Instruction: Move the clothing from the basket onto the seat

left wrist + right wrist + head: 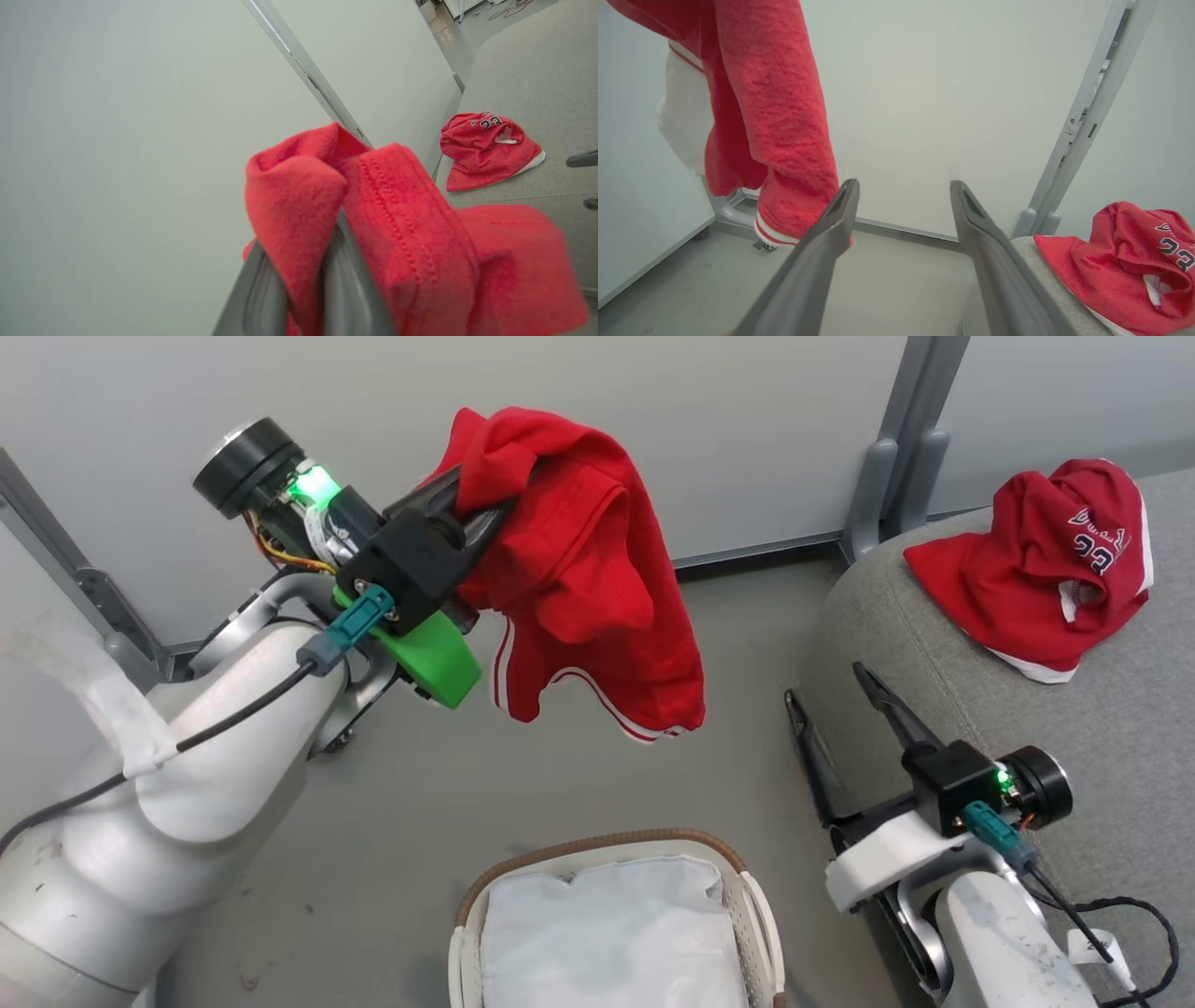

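The left gripper [476, 518] grasps one red garment [588, 588] aloft, left of the seat [1102, 728]; the right gripper [825, 683] stands released beside the seat bearing the other garment [1027, 579].

White arms [215, 728]; black left claw [499, 504] (green mount [431, 653]), right claw [823, 683]; teal plugs [353, 623].

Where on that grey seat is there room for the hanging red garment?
The seat is bare between the red jersey lying on it and the open right tool; its far corner is crowded by that jersey.
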